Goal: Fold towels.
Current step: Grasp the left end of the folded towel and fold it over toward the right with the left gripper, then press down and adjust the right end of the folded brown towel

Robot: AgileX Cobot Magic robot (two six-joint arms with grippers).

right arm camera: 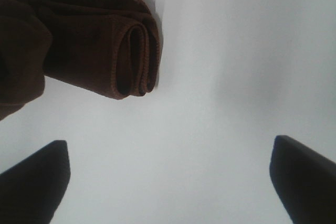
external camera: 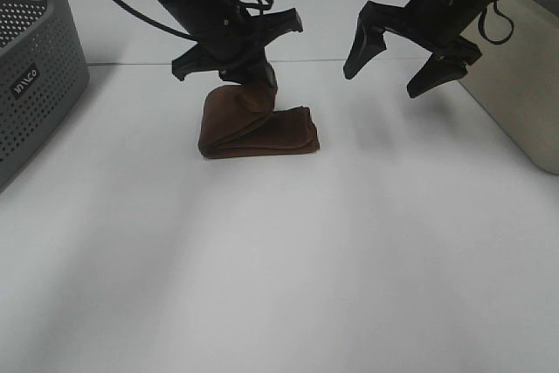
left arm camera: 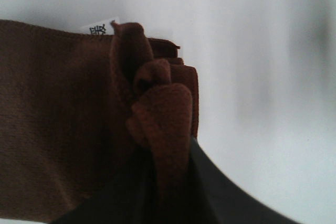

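Note:
The dark reddish-brown towel (external camera: 262, 134) lies folded into a small thick bundle on the white table (external camera: 288, 259), behind the middle. My left gripper (external camera: 253, 93) is shut on a bunched part of the towel (left arm camera: 163, 114) and holds it raised above the bundle. The white tag (left arm camera: 100, 29) peeks out at the towel's far edge. My right gripper (external camera: 384, 82) hangs open and empty above the table, to the right of the towel. In the right wrist view (right arm camera: 168, 174) its jaws stand wide apart, with the towel's rolled end (right arm camera: 131, 56) beyond them.
A grey perforated basket (external camera: 35, 76) stands at the left edge of the table. A beige box (external camera: 524, 93) stands at the right edge. Black cables hang off both arms.

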